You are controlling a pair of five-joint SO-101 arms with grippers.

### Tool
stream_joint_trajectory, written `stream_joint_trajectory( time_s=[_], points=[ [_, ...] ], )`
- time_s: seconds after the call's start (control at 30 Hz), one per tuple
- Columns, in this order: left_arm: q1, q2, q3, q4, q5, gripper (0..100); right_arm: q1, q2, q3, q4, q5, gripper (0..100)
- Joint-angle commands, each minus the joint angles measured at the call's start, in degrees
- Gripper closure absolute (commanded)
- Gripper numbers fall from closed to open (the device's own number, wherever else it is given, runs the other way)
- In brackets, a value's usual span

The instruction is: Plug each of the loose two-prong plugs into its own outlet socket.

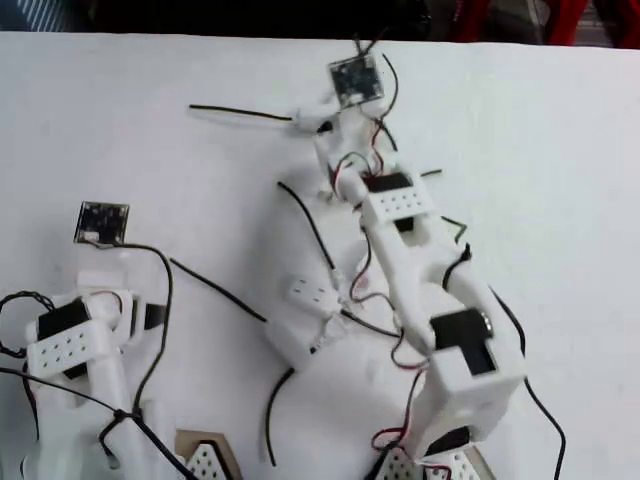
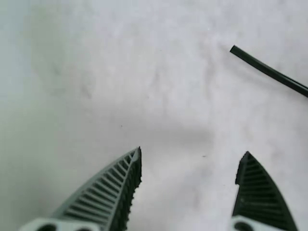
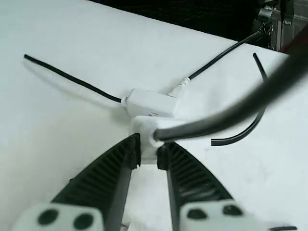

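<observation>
Fingers first: right fingers (image 3: 115, 166) are pinched tight on the plug (image 3: 143, 127), nosed up beside a corded socket (image 3: 150, 102), we'd guess to line it up. Our left fingers (image 2: 118, 185) gape wide over bare surface (image 2: 96, 72), idle. Overhead, that plug's at the far side, well apart from our left arm (image 1: 75, 345).

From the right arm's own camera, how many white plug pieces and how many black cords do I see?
White plug pieces: 2 (gripped plug in the right tool, plug body beyond it)
Black cords: 5 (thick near cord, left cord, far cord, curved loose cord, short cord end at bottom right)
Total: 7
</observation>
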Motion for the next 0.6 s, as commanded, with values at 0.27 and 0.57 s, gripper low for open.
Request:
stream_joint_trajectory(
  time_s=[0.27, 0.57],
  points=[
    [-0.2, -1.6, 0.4, -2.5, 0.4, 69, 0.2, 1.5, -16.9, 28.4, -11.1, 71.4],
    [-0.2, -2.0, 1.0, -3.1, 0.4, 69, -4.3, 4.8, -17.2, 36.1, -13.3, 86.5]
  ],
)
